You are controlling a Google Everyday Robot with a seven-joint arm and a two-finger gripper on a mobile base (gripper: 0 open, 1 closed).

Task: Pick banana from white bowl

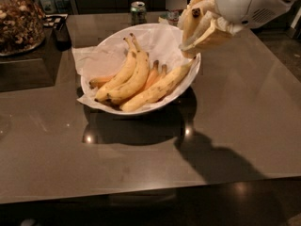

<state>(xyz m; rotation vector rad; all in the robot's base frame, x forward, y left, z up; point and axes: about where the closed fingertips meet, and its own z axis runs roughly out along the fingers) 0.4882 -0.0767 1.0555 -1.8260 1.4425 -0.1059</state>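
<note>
The white bowl (94, 94), lined with crumpled white paper, sits on the brown table and holds several yellow bananas (134, 76). My gripper (194, 34) hangs over the bowl's far right rim, at the upper right of the camera view. Its beige fingers (211, 36) are shut on one banana (190, 23), which stands nearly upright with its dark tip on top. That banana is held clear above the ones lying in the bowl. The white wrist housing (247, 4) runs out of view at the top right.
A glass jar of nuts (19, 25) stands on a dark block at the far left. A green drink can (138, 12) and a clear bottle (173, 17) stand behind the bowl. The table's front edge runs along the bottom.
</note>
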